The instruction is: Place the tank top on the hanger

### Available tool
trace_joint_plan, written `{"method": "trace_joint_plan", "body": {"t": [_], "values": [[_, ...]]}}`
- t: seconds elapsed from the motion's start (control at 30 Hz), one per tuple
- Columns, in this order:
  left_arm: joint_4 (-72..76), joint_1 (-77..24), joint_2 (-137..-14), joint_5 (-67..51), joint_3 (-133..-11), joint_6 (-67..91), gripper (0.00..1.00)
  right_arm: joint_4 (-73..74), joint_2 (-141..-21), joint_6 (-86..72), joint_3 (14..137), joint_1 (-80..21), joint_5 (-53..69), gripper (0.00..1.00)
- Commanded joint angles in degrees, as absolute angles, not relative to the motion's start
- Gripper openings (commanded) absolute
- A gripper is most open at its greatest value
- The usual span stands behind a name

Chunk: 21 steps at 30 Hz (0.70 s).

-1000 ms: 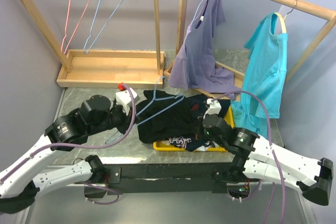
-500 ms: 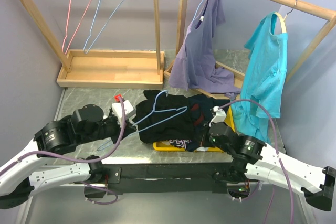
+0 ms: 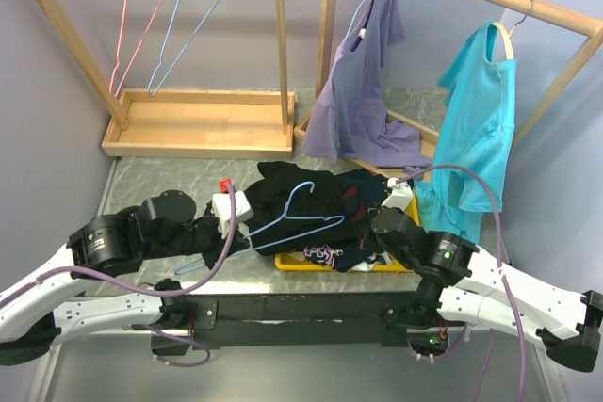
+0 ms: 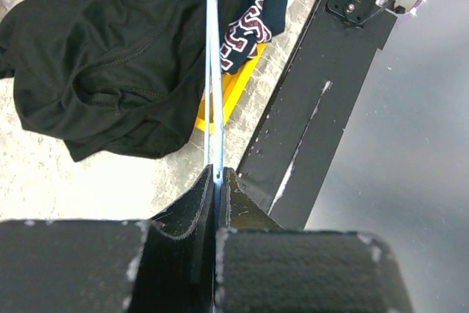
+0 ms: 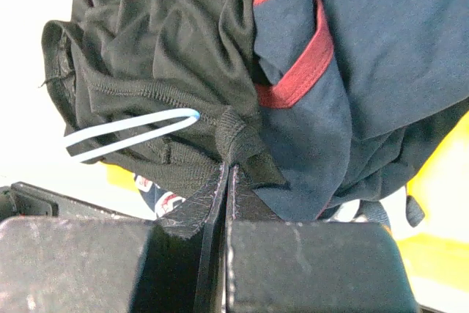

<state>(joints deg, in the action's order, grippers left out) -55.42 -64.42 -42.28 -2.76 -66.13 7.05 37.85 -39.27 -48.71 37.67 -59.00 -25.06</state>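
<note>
1. Black fabric of the tank top (image 4: 110,49) lies crumpled on the counter (image 3: 160,181), with part of it draped over the yellow tray (image 3: 287,259). It lies about where it lay a second ago.
2. The left hand (image 4: 218,181) is closed tight on the pale blue wire hanger (image 4: 212,49). It has shifted the hanger slightly, and the hanger still lies across the top.
3. The right hand (image 5: 227,170) has shifted slightly and is pinched shut on a stitched edge of the top. Whether that edge is a strap or the hem, I cannot tell.
4. In the right wrist view, one rounded hanger end pokes out against the black folds just beside that pinch. It is unclear whether it has passed through an opening.
5. My judgement is that threading has only begun. The held edge probably needs lifting so the wire shoulder can slide inside.
6. A navy garment with red trim (image 5: 381,49) and a printed dark one (image 4: 245,31) crowd the tray and could snag.
7. Grey marbled stone forms the surface.
8. Behind it stand two wooden racks. One carries a pink hanger (image 3: 132,25) and a spare blue hanger (image 3: 193,16). The other carries a lilac shirt (image 3: 363,91) and a turquoise shirt (image 3: 480,129). The walls are pale.
</note>
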Motion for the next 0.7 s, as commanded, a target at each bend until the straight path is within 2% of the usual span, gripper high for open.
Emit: {"method": "trace_joint_plan", "body": {"t": [0.0, 0.17, 0.67], "values": [[-54.2, -65.0, -42.5, -4.2, -67.9, 6.1, 0.01, 38.9, -38.8, -47.4, 41.4, -59.3, -29.8, 0.0], [-54.1, -65.0, -43.3, -5.4, -68.1, 6.0, 0.01, 38.6, -38.3, -46.0, 42.8, -59.2, -31.3, 0.0], [-54.1, -65.0, -43.6, -6.8, -69.0, 5.9, 0.01, 33.8, -47.2, -39.4, 48.4, -58.1, -34.2, 0.0]]}}
